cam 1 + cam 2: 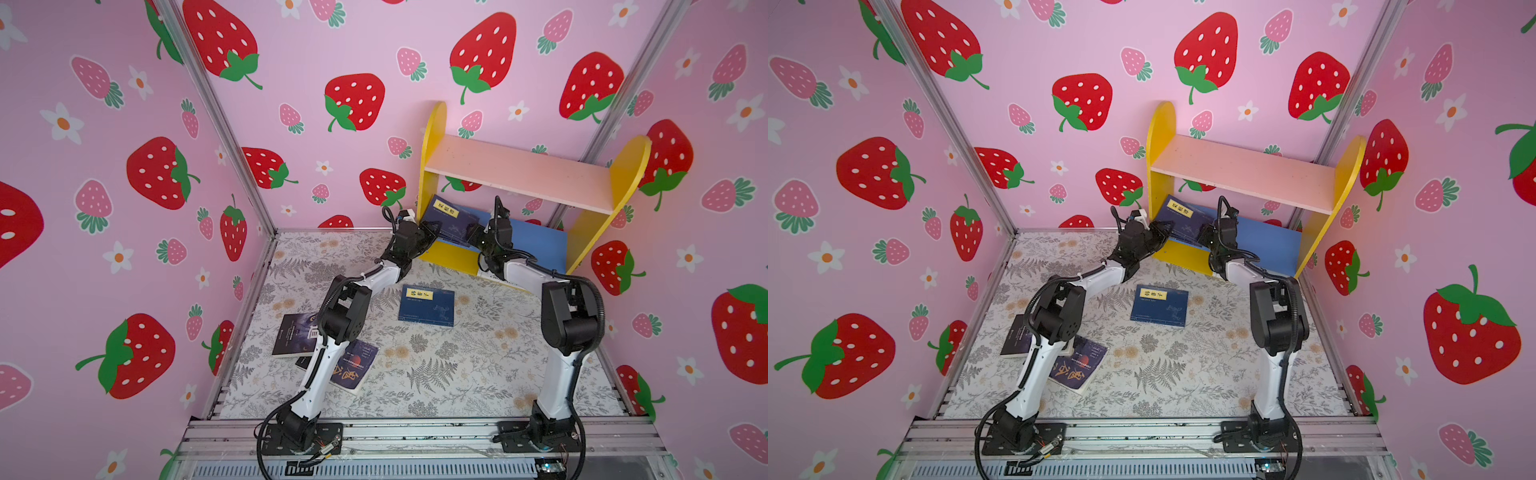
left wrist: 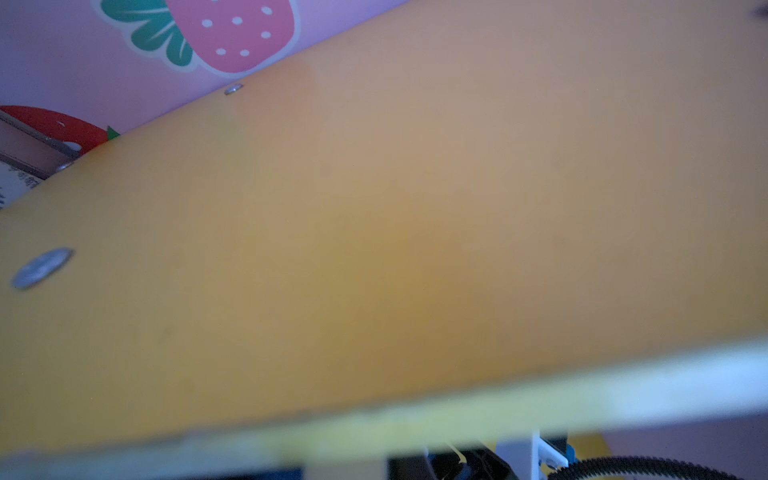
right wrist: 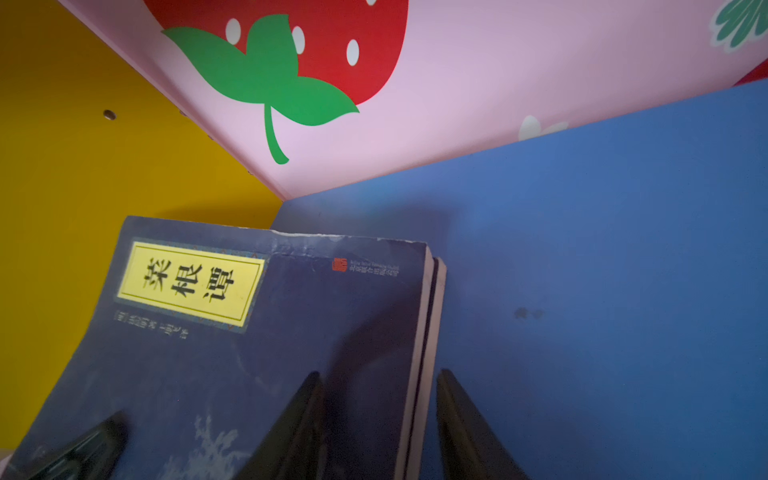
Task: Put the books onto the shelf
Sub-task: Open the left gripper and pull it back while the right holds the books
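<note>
The shelf [image 1: 519, 170] [image 1: 1246, 170] stands at the back right, with yellow sides, a pink upper board and a blue lower board [image 3: 582, 249]. Two navy books [image 1: 446, 216] [image 3: 249, 353] lean on its left panel [image 2: 374, 208]. My right gripper [image 3: 378, 395] [image 1: 471, 235] is open and straddles their page edge, the cover-side finger standing off the cover. My left gripper [image 1: 430, 232] is at their near corner, jaws hidden. A third navy book [image 1: 426, 305] [image 1: 1160, 307] lies mid-table. Two dark books [image 1: 291, 332] [image 1: 353, 365] lie under my left arm.
Strawberry-print walls and metal corner posts [image 1: 232, 137] close in the floral tablecloth [image 1: 436, 374]. An aluminium rail [image 1: 415, 436] runs along the front with both arm bases. A white, black-lettered edge [image 1: 492, 275] shows under my right forearm beside the shelf's foot.
</note>
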{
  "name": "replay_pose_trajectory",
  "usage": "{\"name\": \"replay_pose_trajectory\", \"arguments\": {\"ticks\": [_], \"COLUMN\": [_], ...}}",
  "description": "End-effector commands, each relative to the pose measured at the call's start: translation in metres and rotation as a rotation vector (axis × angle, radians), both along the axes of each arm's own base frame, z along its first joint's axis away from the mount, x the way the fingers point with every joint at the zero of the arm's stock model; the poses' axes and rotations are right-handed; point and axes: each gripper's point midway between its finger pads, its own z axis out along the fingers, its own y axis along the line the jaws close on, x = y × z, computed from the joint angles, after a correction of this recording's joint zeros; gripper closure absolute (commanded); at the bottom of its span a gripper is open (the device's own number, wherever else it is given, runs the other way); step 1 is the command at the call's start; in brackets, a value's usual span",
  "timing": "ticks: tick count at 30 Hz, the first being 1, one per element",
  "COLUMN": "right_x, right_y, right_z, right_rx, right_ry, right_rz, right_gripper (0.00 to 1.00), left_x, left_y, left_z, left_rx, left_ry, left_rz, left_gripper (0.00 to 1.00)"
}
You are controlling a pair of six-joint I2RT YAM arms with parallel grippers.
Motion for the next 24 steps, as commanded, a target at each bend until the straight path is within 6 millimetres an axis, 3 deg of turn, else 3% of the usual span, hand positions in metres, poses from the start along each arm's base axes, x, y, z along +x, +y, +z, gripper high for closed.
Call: {"name": "replay_pose_trajectory", "arguments": {"ticks": [1, 10, 11, 13, 16, 20, 24], "right_x": [-0.005, -0.007, -0.007, -0.007, -0.006, -0.005, -0.004], "right_y": [-0.002, -0.001, 0.0, 0.0, 0.001, 0.004, 0.006], "right_z": [-0.044, -0.053, -0.052, -0.053, -0.051, -0.046, -0.041], "right_rx": [-0.059, -0.09, -0.09, -0.092, -0.092, -0.086, -0.081], "right_ry": [0.114, 0.127, 0.126, 0.126, 0.122, 0.115, 0.105], "right_rz": [-0.024, -0.04, -0.04, -0.041, -0.039, -0.029, -0.025], "right_gripper": [0.57, 0.6, 0.6, 0.6, 0.61, 0.61, 0.6], "left_x": [0.003, 0.005, 0.006, 0.006, 0.004, 0.004, -0.004], "left_y": [0.006, 0.03, 0.033, 0.041, 0.064, 0.102, 0.127], "left_z": [-0.007, -0.007, -0.006, -0.006, -0.002, 0.003, -0.001], "left_rx": [0.006, 0.05, 0.056, 0.075, 0.129, 0.205, 0.256], "left_ry": [0.006, 0.077, 0.092, 0.117, 0.13, 0.114, 0.104], "left_rz": [0.016, 0.035, 0.024, 0.01, 0.018, 0.042, 0.041], "left_gripper": [0.73, 0.51, 0.47, 0.29, 0.14, 0.07, 0.06]}}
